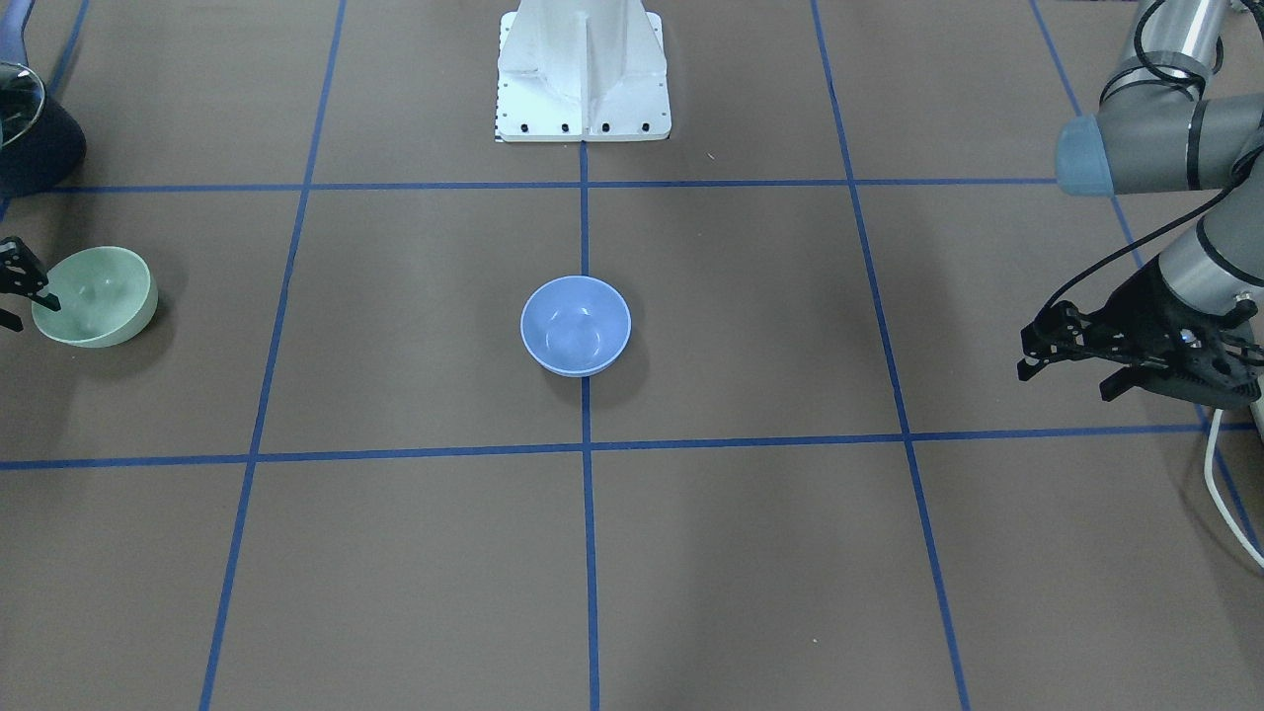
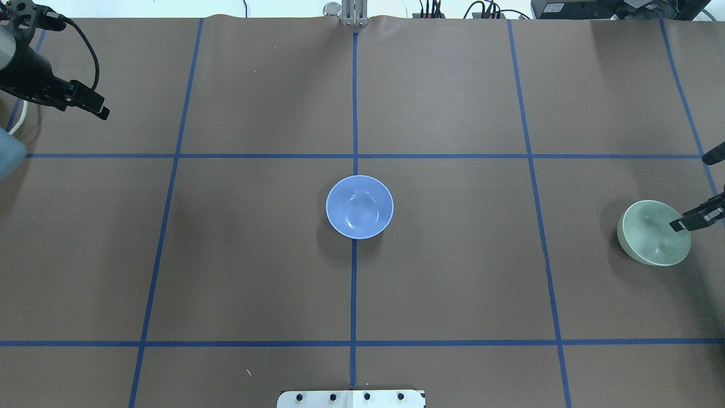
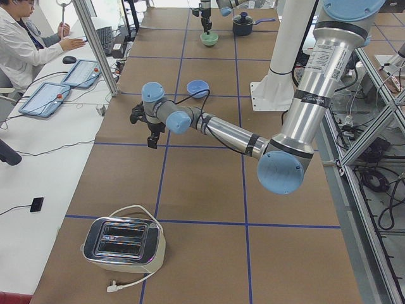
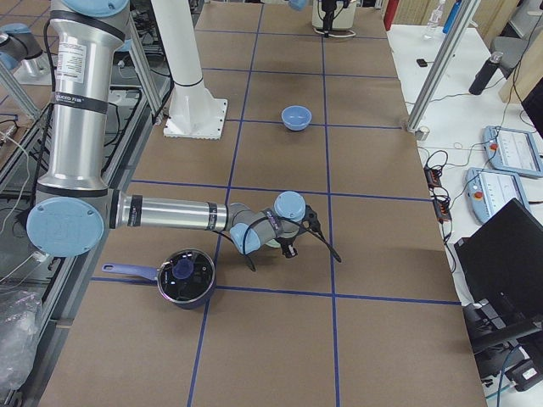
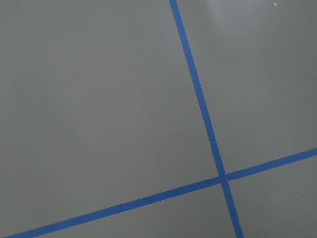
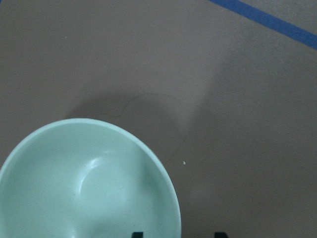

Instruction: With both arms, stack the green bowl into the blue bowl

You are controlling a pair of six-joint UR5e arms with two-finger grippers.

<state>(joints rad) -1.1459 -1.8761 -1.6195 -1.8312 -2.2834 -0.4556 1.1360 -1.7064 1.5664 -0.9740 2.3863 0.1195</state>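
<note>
The green bowl (image 1: 99,296) sits on the table near its end on my right side; it also shows in the overhead view (image 2: 651,232) and fills the lower left of the right wrist view (image 6: 84,183). My right gripper (image 1: 27,310) is open and straddles the bowl's rim, one fingertip inside and one outside (image 6: 178,234). The blue bowl (image 1: 576,324) stands upright and empty at the table's centre (image 2: 359,206). My left gripper (image 1: 1068,380) is open and empty, held above the table at the far left side. The left wrist view shows only table and tape.
A dark lidded pot (image 4: 187,278) stands close behind the right arm, next to the green bowl. A toaster (image 3: 123,240) sits at the table's left end. The white pedestal (image 1: 583,69) is at the table's robot side. An operator (image 3: 25,44) sits at a side desk.
</note>
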